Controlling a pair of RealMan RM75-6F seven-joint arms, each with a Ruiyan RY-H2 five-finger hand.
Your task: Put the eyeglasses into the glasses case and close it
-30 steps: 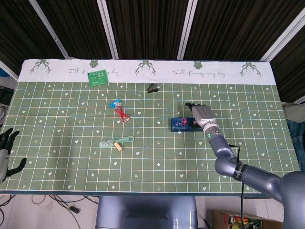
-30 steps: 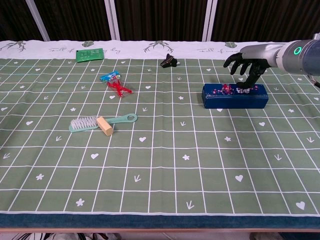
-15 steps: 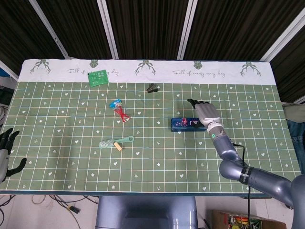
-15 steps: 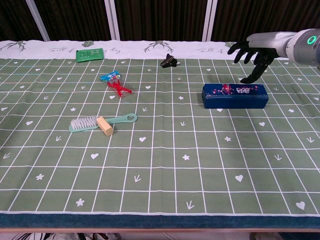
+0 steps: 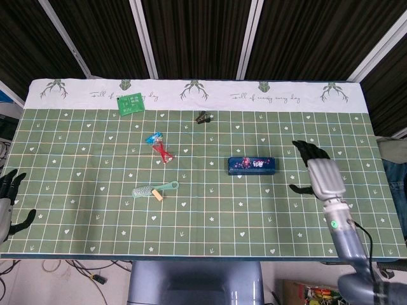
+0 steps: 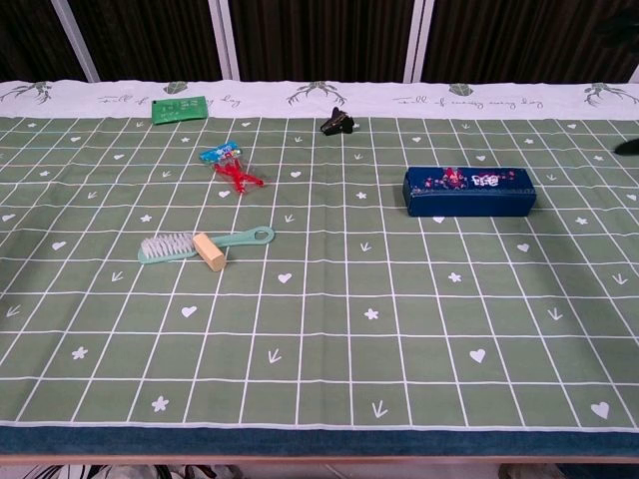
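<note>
The glasses case [image 5: 251,165] is a dark blue box with a pink and white pattern, lying closed on the green cloth right of centre. The chest view shows the case [image 6: 469,192] with its lid down. No eyeglasses show anywhere on the table. My right hand [image 5: 319,176] hovers to the right of the case, apart from it, with its fingers spread and nothing in it. Only a dark fingertip [image 6: 627,147] of this hand shows at the right edge of the chest view. My left hand [image 5: 9,202] hangs at the table's near left corner, fingers apart and empty.
A green circuit board [image 5: 131,103] lies at the far left. A black clip [image 5: 203,117] sits behind the centre. A red and blue packet [image 5: 159,146] and a teal brush [image 5: 154,190] with a wooden block lie left of the middle.
My right hand has lifted off the case's right end and pulled back to the right and nearer the table's front edge. The case has stayed closed and in place.
</note>
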